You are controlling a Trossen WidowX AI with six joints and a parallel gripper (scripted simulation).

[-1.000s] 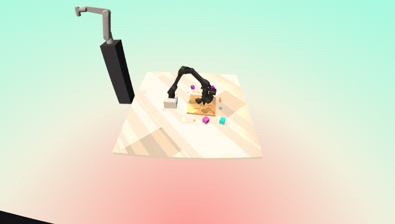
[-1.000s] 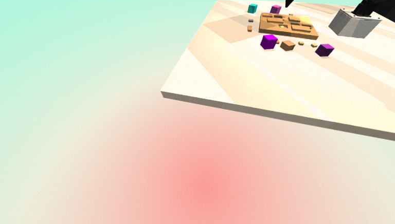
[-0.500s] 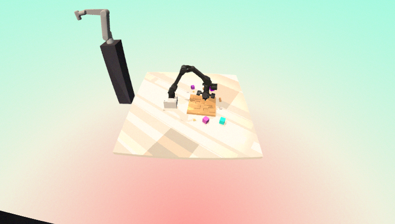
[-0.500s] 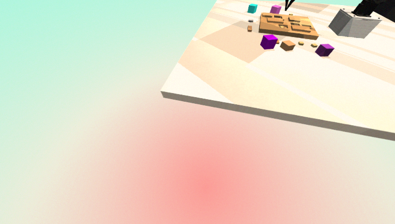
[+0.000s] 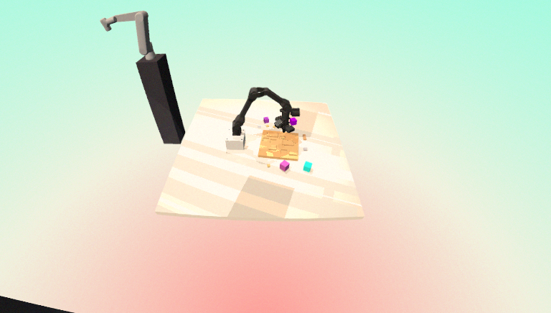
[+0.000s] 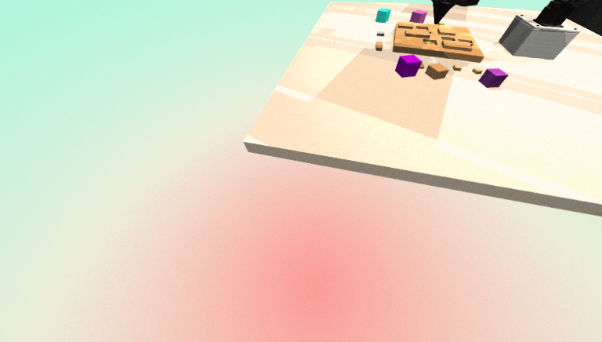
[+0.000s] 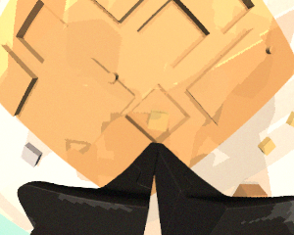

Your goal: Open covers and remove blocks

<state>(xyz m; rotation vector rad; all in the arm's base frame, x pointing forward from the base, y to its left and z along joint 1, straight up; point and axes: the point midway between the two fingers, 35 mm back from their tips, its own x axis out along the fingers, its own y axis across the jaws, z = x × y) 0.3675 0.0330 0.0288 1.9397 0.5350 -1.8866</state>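
The orange puzzle board [image 5: 278, 157] [image 6: 435, 55] [image 7: 83, 110] lies flat on the table. Raised panels the same colour as the board stand on it, so how far each cover is open is hard to tell. Two small pins, a left pin [image 7: 115, 77] and a right pin [image 7: 269, 50], stick up in the wrist view. A small pale yellow block [image 7: 158, 120] shows inside a square outline just ahead of the fingertips. My gripper [image 5: 284, 131] [image 6: 437, 23] [image 7: 155, 148] is shut with nothing between its fingers, above the board. It hides part of the board's near corner in the wrist view.
A magenta cube [image 5: 284, 166] [image 6: 418, 16], cyan cube [image 5: 307, 166] [image 6: 382, 15], violet cube [image 5: 293, 121] [image 6: 408, 66], purple cube [image 5: 265, 120] [image 6: 493, 78], brown block [image 6: 436, 71] [image 7: 251, 190] and grey piece [image 5: 305, 148] [image 6: 380, 34] [image 7: 31, 154] lie around the board, with several small bits.
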